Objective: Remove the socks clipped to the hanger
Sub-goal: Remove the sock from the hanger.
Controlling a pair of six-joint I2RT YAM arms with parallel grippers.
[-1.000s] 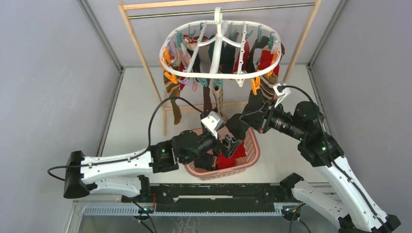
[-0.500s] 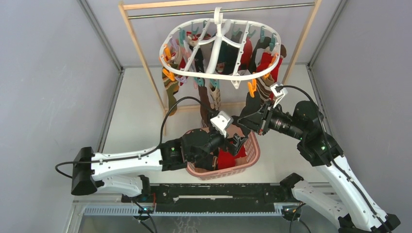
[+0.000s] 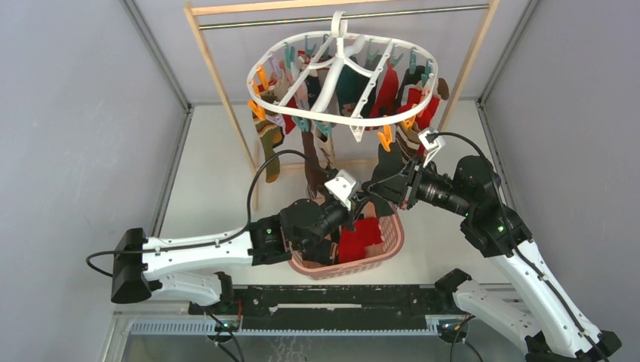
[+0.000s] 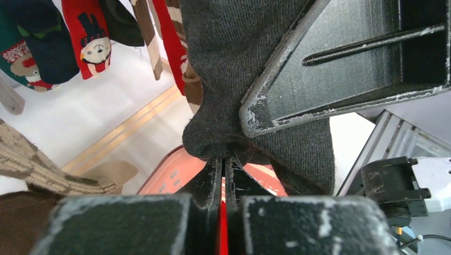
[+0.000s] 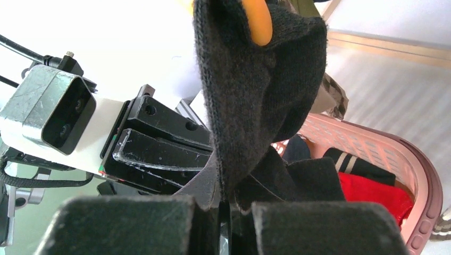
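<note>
Socks (image 3: 268,139) crowd hanger (image 3: 340,119) above pink basket (image 3: 341,269).

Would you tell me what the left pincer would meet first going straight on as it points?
The dark sock that the left pincer is shut on; just beyond, probably the right pincer, depth unclear.

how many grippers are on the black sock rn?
2. Left gripper pinches the sock's lower edge above the basket; right gripper is shut on it close by, below the orange clip holding its top. Neither is hidden.
</note>
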